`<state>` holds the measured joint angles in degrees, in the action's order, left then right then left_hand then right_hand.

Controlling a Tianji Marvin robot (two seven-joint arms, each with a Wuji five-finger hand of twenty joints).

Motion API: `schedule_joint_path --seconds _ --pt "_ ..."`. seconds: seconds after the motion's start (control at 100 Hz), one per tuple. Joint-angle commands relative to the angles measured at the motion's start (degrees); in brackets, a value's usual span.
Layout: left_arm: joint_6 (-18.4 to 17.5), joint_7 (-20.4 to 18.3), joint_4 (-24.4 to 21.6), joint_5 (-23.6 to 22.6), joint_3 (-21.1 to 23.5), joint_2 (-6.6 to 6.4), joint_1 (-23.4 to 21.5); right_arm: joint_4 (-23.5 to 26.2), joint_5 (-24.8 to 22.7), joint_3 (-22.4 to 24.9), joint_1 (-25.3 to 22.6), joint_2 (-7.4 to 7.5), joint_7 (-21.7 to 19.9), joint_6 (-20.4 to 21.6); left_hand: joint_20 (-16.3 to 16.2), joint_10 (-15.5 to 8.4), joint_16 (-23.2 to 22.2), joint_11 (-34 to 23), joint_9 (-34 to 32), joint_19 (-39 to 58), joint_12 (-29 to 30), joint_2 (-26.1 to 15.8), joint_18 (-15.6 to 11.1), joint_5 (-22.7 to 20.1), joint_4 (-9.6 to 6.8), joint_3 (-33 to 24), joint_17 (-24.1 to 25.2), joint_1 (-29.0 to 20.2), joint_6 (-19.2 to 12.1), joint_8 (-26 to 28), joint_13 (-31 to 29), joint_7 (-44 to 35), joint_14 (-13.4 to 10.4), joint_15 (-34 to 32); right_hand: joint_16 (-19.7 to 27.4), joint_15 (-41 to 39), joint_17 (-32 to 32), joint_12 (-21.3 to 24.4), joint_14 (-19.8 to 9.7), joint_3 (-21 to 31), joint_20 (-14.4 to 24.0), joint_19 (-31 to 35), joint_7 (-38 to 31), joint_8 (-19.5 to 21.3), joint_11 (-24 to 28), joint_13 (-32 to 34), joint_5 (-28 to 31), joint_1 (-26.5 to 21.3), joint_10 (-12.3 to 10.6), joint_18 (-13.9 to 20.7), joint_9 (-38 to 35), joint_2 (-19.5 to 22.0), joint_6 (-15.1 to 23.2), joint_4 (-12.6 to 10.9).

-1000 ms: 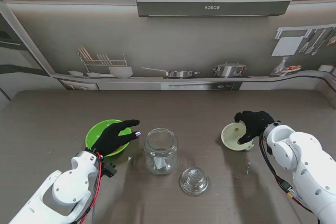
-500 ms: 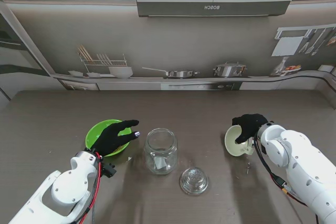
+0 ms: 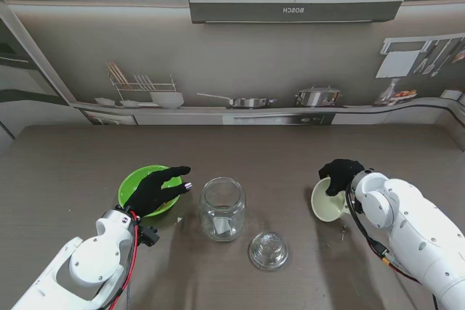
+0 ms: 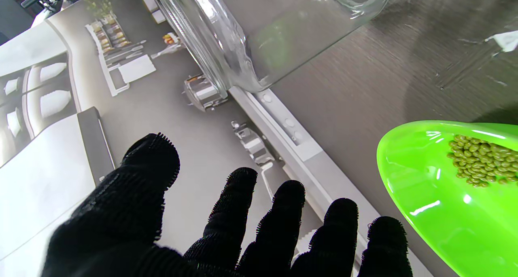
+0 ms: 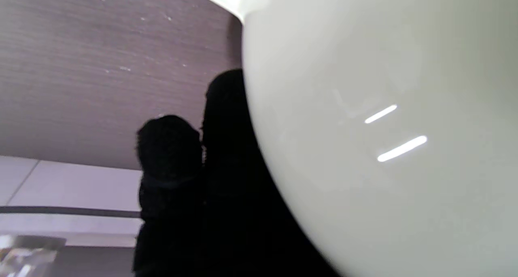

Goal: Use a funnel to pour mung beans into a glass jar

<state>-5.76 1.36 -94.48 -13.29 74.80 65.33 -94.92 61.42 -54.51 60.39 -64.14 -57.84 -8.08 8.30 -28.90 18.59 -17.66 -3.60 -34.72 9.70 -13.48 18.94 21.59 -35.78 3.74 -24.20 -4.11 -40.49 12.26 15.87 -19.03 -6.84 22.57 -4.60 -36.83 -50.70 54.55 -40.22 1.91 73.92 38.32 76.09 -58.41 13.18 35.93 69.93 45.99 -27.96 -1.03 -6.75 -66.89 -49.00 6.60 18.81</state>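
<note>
Left hand [image 3: 154, 189] hovered with fingers [image 4: 283, 212] spread wide, holding nothing, over the green bowl [image 3: 133, 185] of mung beans [image 4: 479, 163]. The open glass jar [image 3: 222, 208] stood just right of it mid-surface, lid [image 3: 269, 250] nearer to me. Right hand [image 3: 341, 175] had its fingers closed on the cream funnel [image 3: 326, 200], tipped on its side, well right of the jar, so the funnel needed carrying left to the jar mouth.

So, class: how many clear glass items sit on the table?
2: the open clear glass jar mid-table, and its round glass lid nearer to me, slightly right. None seems hidden.
</note>
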Motion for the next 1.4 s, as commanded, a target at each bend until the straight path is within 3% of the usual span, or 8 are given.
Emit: schedule_joint_path --seconds 0.0,0.15,0.28,0.71,1.39 --pt "0.0 -1.0 -0.4 0.0 0.2 0.08 -0.3 1.4 0.1 0.4 -0.7 -0.11 -1.8 0.4 -0.6 -0.2 0.1 0.2 0.4 -0.9 -0.2 -3.3 -1.3 0.6 -2.05 1.3 0.9 0.5 -0.9 -0.1 0.8 0.6 -0.4 0.6 -8.9 -21.0 3.8 -6.2 -12.3 4.4 2.3 4.4 -15.1 5.9 10.6 6.0 0.8 -4.0 -1.3 4.4 -4.9 1.1 2.1 0.1" --pt "0.0 -0.8 -0.6 0.0 0.3 0.11 -0.5 4.2 0.1 2.6 -2.1 -0.35 -2.2 -0.9 -0.6 -0.1 0.1 0.2 0.4 -0.9 -0.2 -3.4 -1.2 0.4 -2.06 1.4 1.0 0.4 -0.8 -0.1 0.7 0.5 -0.4 0.6 -13.6 -28.4 7.6 -9.4 -16.1 6.8 5.9 7.3 -20.1 6.0 12.7 6.1 -2.8 -4.5 -2.1 7.1 -5.7 1.6 1.1 1.1" --pt "0.0 -0.8 -0.7 0.0 0.5 0.11 -0.6 7.0 0.4 4.5 -3.4 -0.71 -1.9 -1.9 -0.6 -0.1 0.1 0.2 0.3 -0.8 -0.2 -3.6 -1.3 0.6 -2.07 1.5 0.9 0.4 -1.0 -0.1 0.6 0.6 -0.4 0.6 -15.2 -30.5 8.4 -10.3 -17.2 8.0 7.7 9.2 -21.8 5.6 13.2 6.1 -3.7 -4.8 -2.0 7.8 -6.2 1.3 0.5 1.5" --pt "-0.5 -0.3 -1.2 -0.1 1.4 0.17 -1.3 18.1 7.4 6.7 -6.8 -2.88 -0.4 -8.1 -0.6 -0.1 0.1 0.2 0.4 -0.9 -0.2 -4.0 -1.2 0.5 -2.10 1.8 0.9 0.3 -0.9 -0.1 0.6 0.5 -0.3 0.6 -15.6 -30.3 8.2 -10.7 -16.8 6.8 8.1 9.2 -22.6 5.0 13.2 6.1 -4.7 -6.0 -1.2 7.2 -5.4 2.2 -0.6 1.3" --pt "-2.2 1.2 -2.5 -0.6 3.2 0.37 -2.8 31.0 18.7 1.7 -7.6 -6.38 6.4 -14.6 -0.6 0.0 0.1 0.2 0.1 -0.9 -0.1 -4.3 -1.1 0.3 -2.14 2.0 0.8 0.2 -0.8 -0.1 0.5 0.5 -0.2 0.7 -15.6 -30.1 8.2 -10.1 -16.0 5.3 8.3 8.8 -22.5 5.1 13.5 6.1 -5.1 -6.9 -0.2 6.2 -4.6 3.2 -1.9 0.7"
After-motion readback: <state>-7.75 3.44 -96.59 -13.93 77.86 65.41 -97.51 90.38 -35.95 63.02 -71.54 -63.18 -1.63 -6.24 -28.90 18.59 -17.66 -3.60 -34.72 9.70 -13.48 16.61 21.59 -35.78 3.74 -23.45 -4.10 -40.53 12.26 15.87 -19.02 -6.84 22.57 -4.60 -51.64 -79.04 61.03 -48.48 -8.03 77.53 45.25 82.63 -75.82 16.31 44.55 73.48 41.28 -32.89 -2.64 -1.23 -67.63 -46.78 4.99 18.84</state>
